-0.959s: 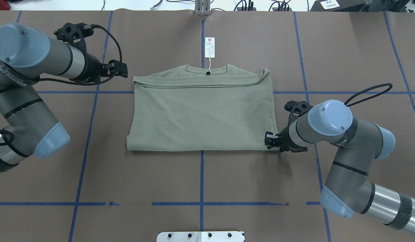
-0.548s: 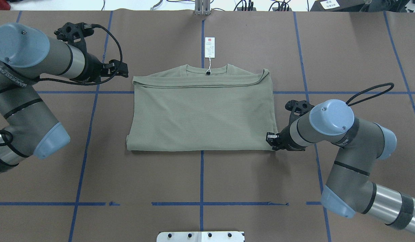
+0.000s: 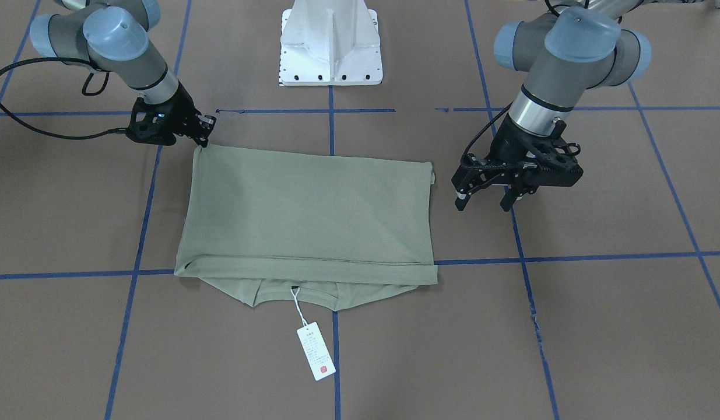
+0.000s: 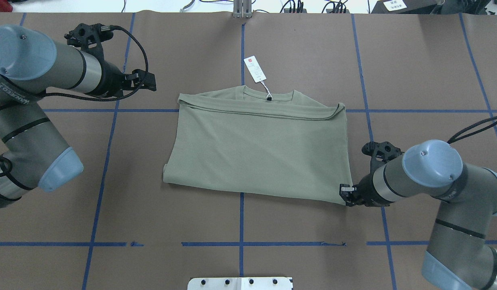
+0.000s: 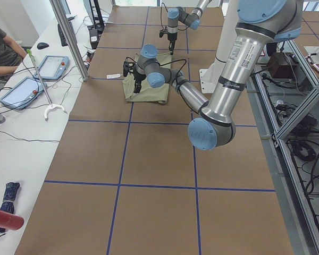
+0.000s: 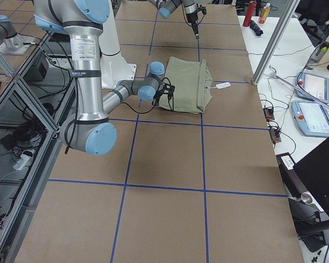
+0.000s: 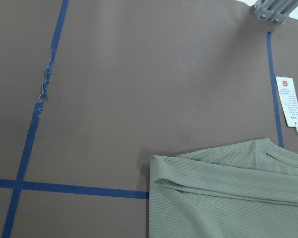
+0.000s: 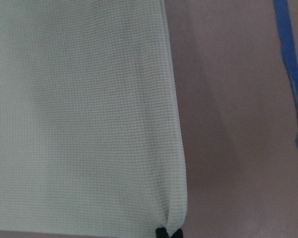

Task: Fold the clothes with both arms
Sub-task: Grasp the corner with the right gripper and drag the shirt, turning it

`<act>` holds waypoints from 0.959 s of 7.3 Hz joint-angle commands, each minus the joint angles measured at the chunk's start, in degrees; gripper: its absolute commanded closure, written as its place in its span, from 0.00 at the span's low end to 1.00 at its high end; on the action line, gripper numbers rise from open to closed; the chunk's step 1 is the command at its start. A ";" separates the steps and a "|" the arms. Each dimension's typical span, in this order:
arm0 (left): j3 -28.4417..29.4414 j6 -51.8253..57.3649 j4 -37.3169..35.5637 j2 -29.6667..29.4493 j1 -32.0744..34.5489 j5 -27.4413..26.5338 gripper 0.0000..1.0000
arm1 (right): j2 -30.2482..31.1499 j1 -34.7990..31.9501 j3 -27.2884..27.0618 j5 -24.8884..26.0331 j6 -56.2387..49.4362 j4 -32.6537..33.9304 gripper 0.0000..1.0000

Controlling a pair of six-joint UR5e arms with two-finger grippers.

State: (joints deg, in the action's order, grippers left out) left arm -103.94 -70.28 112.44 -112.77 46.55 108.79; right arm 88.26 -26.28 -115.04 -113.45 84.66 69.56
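Overhead view, clock directions taken from the garment's centre.

Item: one sage-green shirt (image 4: 260, 149), folded into a rough rectangle and lying flat at mid-table (image 4: 304, 217). It sits skewed to the blue tape lines (image 4: 241, 217), with its 3 o'clock side lower than its 9 o'clock side. The round neck faces 12 o'clock. A folded-over layer covers the body up to just below the collar. The white hang tag (image 4: 254, 68) lies on the table at 12 o'clock, its string running to the collar.

Right gripper (image 4: 345, 195): at the shirt's 4 o'clock corner, low to the table. The right wrist view shows the black fingertips (image 8: 168, 232) pinched together on that corner of the fabric.

Left gripper (image 3: 482, 204): at 10 o'clock, well apart from the shirt and off its cloth. The front-facing view shows the fingers spread, with nothing between them. The left wrist view shows the shirt's 10 o'clock corner and the tag; no fingers appear there.

White pedestal base (image 3: 330, 46): at 6 o'clock, at the table edge.
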 commanded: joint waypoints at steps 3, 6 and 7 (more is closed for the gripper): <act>-1.00 0.06 -0.03 -0.08 -0.24 -0.77 0.00 | 14.03 20.33 -13.26 -0.11 9.60 -0.03 1.00; -1.44 -0.03 -0.12 -0.35 -1.54 -0.60 0.00 | 13.17 24.62 -15.29 0.33 13.95 -0.03 0.00; -1.53 -0.20 -0.20 -0.26 -4.08 -0.51 0.00 | 12.64 21.56 -15.65 0.77 14.04 -0.12 0.00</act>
State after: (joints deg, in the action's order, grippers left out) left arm -105.27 -70.32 112.31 -113.07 44.87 108.17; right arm 101.49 -2.46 -129.85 -113.08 98.27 69.51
